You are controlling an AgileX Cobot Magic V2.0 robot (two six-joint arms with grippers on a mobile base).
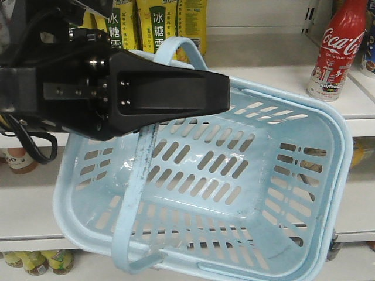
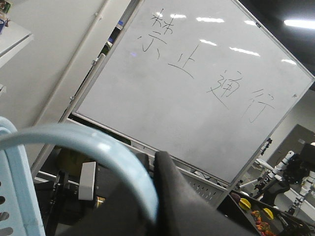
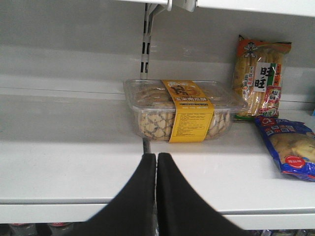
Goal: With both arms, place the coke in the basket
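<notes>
Clearly little is done: the coke (image 1: 338, 52) stands upright on the white shelf (image 1: 275, 73) behind the basket (image 1: 319, 199), past its far right corner and well apart from it. The basket hangs tilted and empty, one loop handle (image 1: 176, 47) passing the left gripper (image 1: 224, 93). Whether the jaws pinch that handle or it merely rests over them I cannot tell. The right gripper (image 3: 156, 164) has its fingers pressed together on nothing, facing a clear biscuit box (image 3: 182, 110); its place against the basket is not shown. Reaching, gripping, carrying and releasing the bottle inside the basket all seem left
</notes>
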